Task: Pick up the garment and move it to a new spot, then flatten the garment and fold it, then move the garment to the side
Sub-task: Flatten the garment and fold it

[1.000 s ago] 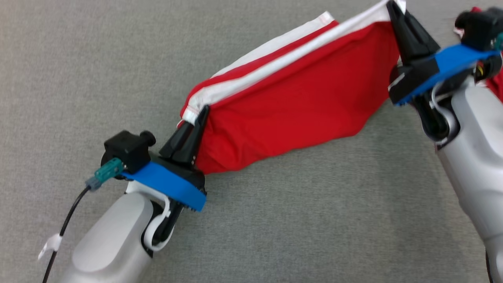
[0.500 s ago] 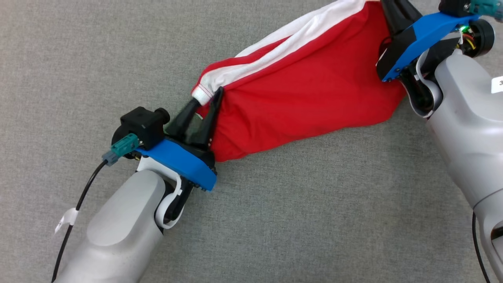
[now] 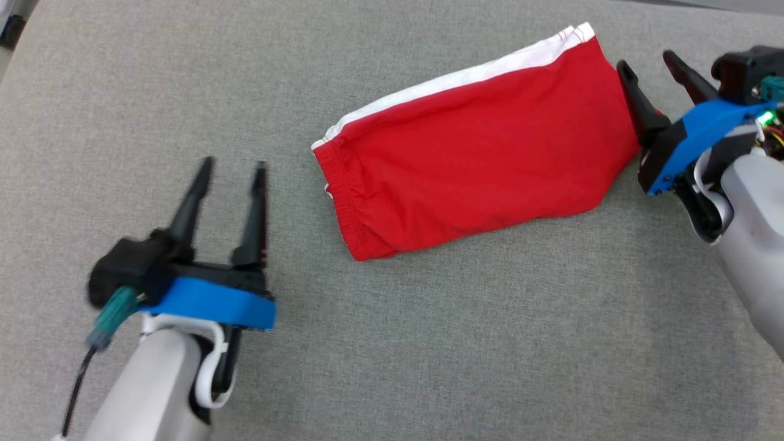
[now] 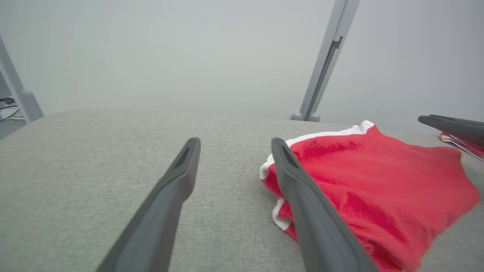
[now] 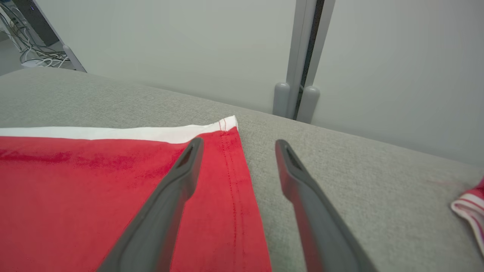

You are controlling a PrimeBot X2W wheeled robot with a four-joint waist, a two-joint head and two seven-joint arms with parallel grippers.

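You've got the red garment (image 3: 478,147) lying flat on the grey tabletop (image 3: 429,343), near the far edge, white stripe along its far side. Left pincer (image 3: 234,164) is spread and empty, set apart from the waistband end. Right pincer (image 3: 644,59) is spread too, just beside the hem end and pinching nothing, with a striped cloth (image 5: 470,206) lying on its other side.

Pale grey forearms (image 3: 153,380) carry blue wrist plates (image 3: 208,304), long black fingers (image 3: 193,199), a teal-plugged black cable (image 3: 76,387).
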